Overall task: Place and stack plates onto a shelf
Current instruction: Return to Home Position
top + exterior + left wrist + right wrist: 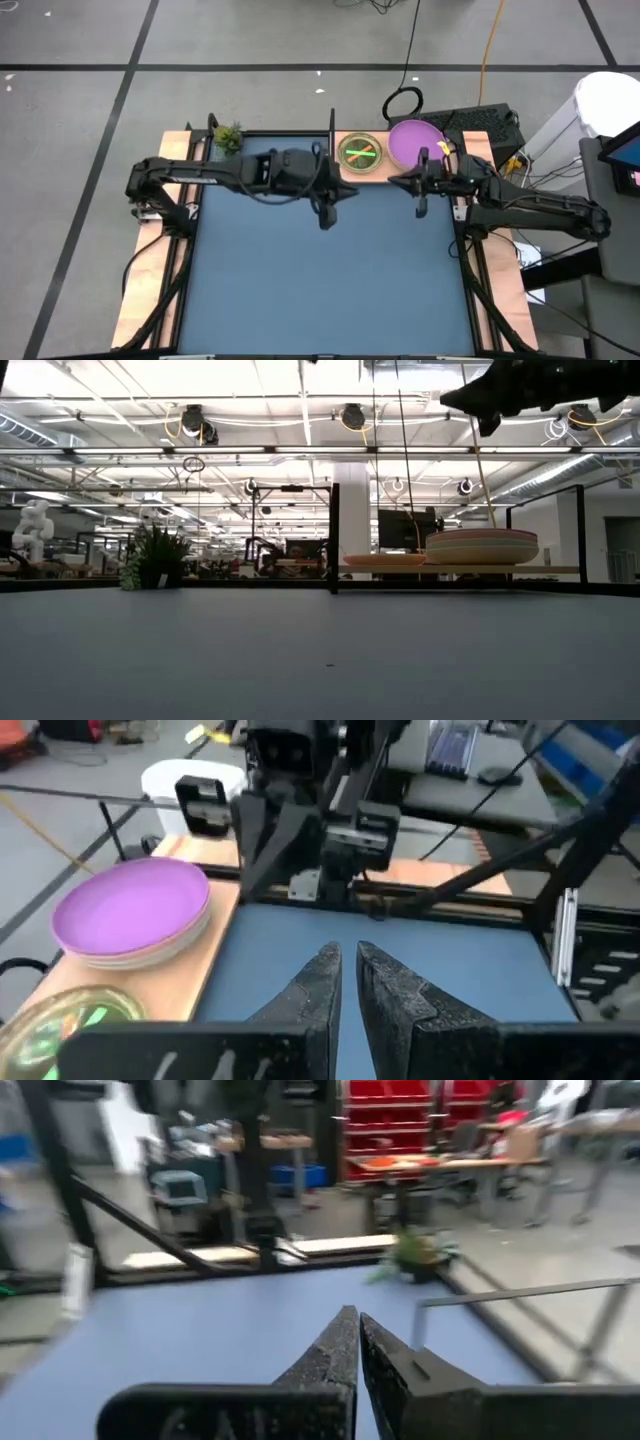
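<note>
Both jaws are closed to a slit and empty: left gripper (345,958) and right gripper (352,1320) hover over the table (320,290). Shelf (385,172) lies along the far edge, long axis side-to-side, upright (331,125) at its left end. Green plate (360,153) sits by the upright, purple plate (415,143) right.

— What colour is the shelf (392,174)?
— Light wood, with a thin black upright (332,122) at one end.
— And the plates on it?
— By the upright, a translucent green plate (359,153) over orange-brown, crossed with green and orange sticks. At the shelf's other end, an opaque purple plate (416,143) tops paler rims.
— And around the shelf?
— In front of it, a plain blue table (320,280) and the black left gripper (326,215) and right gripper (421,205). Past the upright, a green plant (228,137).
</note>
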